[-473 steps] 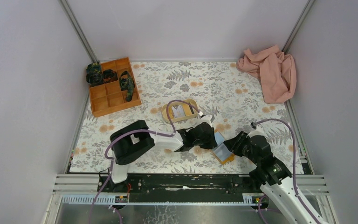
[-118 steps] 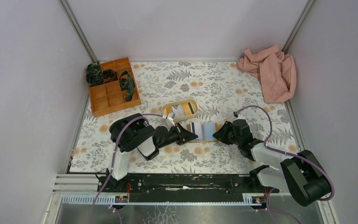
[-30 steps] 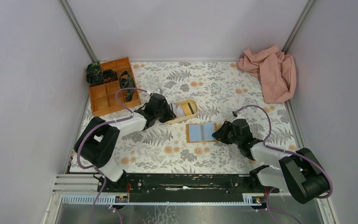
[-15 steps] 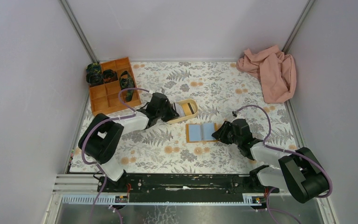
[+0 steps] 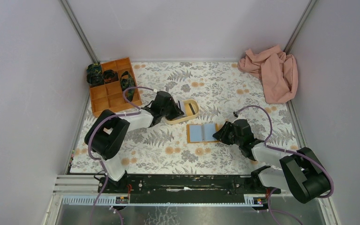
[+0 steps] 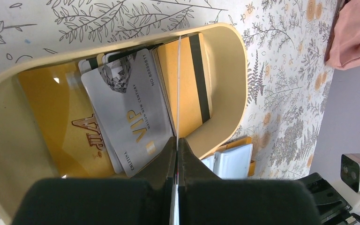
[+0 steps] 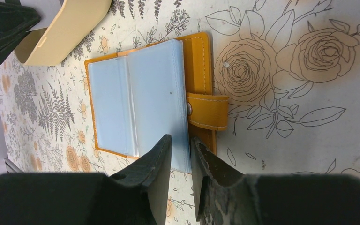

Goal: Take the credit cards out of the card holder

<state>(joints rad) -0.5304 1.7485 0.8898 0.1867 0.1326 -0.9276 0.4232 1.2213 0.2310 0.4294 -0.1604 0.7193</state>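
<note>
The left pincer (image 6: 177,139) squeezes a thin card (image 6: 179,84) over the tray (image 6: 238,70), and the half-open right pincer (image 7: 180,140) sits on the card holder (image 7: 140,93) edge in front of it

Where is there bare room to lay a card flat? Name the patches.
Bare mat runs along the far edge, between the orange box and the pink cloth. There is also the near strip in front of the card holder. Crowded: mid-mat, where the tray, left fingers pinching a card, and right fingers sit close together.
</note>
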